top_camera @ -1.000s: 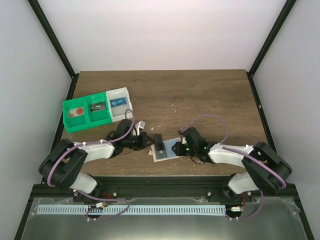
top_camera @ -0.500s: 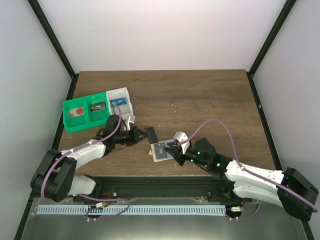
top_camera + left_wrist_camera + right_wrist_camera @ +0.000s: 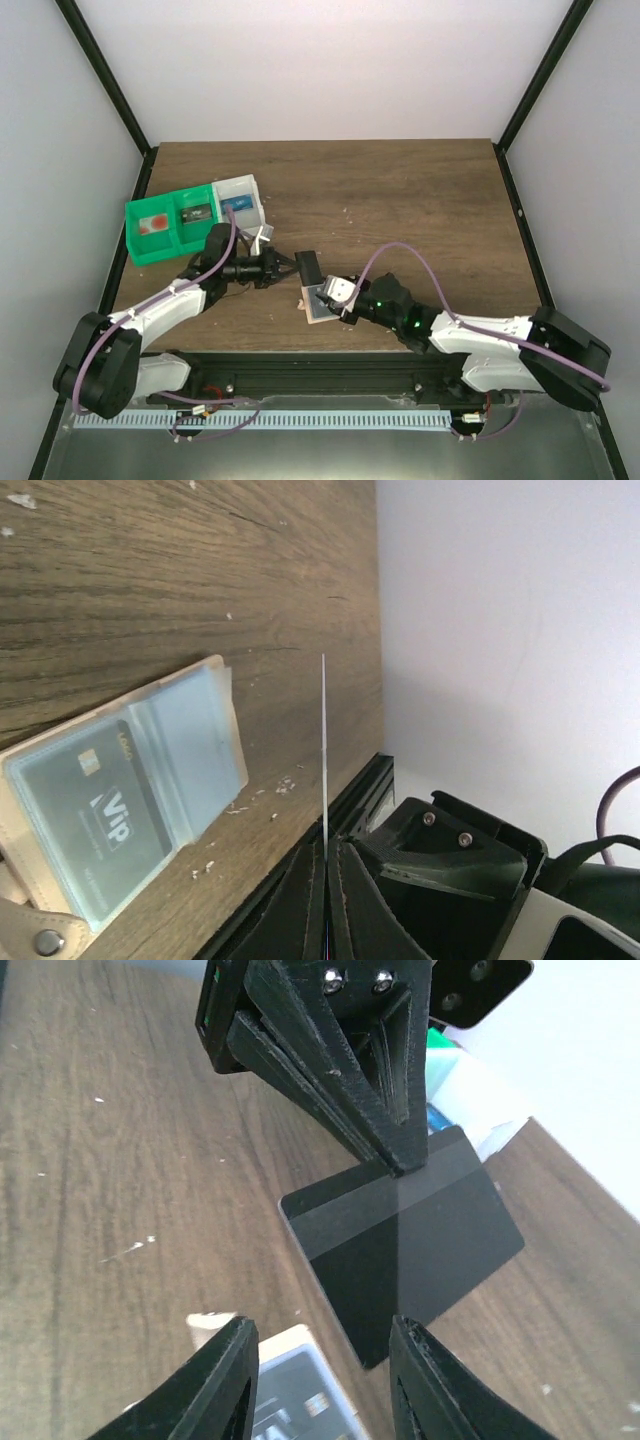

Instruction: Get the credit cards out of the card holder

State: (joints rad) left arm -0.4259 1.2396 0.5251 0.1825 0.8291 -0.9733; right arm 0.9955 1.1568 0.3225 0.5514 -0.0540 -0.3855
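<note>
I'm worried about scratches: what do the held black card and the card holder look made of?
Black card: likely smooth plastic, with a faint sheen on its face, and razor-thin seen edge-on. Card holder: seemingly tan leather or imitation at the rim, with clear, soft-looking plastic pockets.

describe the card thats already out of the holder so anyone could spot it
On the wooden table, look near the front edge where both arms meet. The left claw pinches a black card in the air by the tan card holder. Unlike the VIP card lying in the holder, it is lifted and shows a glossy stripe.
</note>
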